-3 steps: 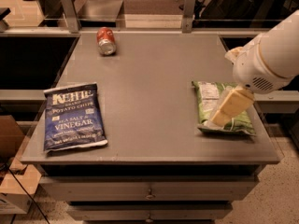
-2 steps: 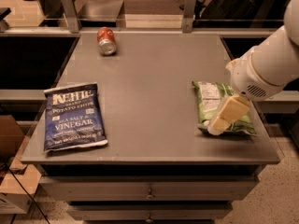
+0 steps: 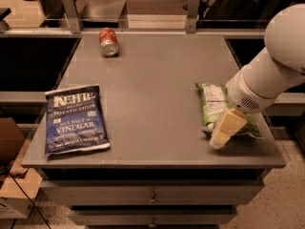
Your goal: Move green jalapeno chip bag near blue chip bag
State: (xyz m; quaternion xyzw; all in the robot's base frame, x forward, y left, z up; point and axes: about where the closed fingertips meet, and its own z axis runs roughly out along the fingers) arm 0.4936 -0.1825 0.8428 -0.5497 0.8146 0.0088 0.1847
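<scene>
The green jalapeno chip bag lies flat near the table's right front edge, light green with white label panels. My gripper hangs from the white arm at the right and sits low over the bag's near end, partly covering it. The blue chip bag, dark blue with white "Kettle" and "Vinegar" lettering, lies flat at the table's left front, far from the green bag.
A red soda can lies on its side at the back left of the grey table. A railing with two posts runs behind the table. A cardboard box sits on the floor at the lower left.
My arm and gripper have dropped lower and come toward the front edge over the green bag's near end. Neither bag nor the can has moved.
</scene>
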